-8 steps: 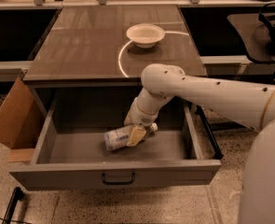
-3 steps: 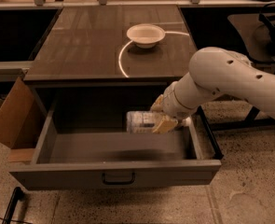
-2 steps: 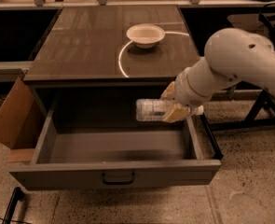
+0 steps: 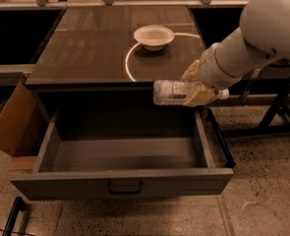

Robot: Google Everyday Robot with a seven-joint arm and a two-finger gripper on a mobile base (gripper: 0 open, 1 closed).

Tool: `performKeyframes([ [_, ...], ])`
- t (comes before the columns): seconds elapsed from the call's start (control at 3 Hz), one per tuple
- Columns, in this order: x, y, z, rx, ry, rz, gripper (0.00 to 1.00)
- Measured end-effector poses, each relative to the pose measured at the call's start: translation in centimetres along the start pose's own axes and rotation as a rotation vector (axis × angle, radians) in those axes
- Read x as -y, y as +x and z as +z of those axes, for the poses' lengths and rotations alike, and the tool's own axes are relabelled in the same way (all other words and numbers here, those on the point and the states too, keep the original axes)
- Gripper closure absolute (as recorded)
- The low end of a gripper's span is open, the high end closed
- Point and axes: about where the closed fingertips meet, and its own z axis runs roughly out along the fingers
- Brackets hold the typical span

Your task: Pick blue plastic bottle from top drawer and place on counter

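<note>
My gripper (image 4: 197,85) is shut on the blue plastic bottle (image 4: 170,92) and holds it on its side in the air, above the back right part of the open top drawer (image 4: 122,177). The bottle sits level with the front edge of the counter (image 4: 90,48), its white cap pointing right past my fingers. The drawer is pulled out and I see nothing lying in it. Its dark handle (image 4: 125,187) is centred on the front panel.
A white bowl (image 4: 154,36) stands on the counter's back right, inside a thin white curved line (image 4: 129,63). A brown cardboard flap (image 4: 12,124) leans at the drawer's left. A black metal frame (image 4: 277,112) stands to the right. A cable lies on the floor at the lower left.
My gripper has lifted the bottle out of the drawer and carried it up and to the right, to counter-edge height. The drawer holds nothing now.
</note>
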Motion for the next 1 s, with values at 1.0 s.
performKeyframes([
  [1.0, 10.7, -5.8, 2.6, 0.061, -0.092, -0.005, 1.00],
])
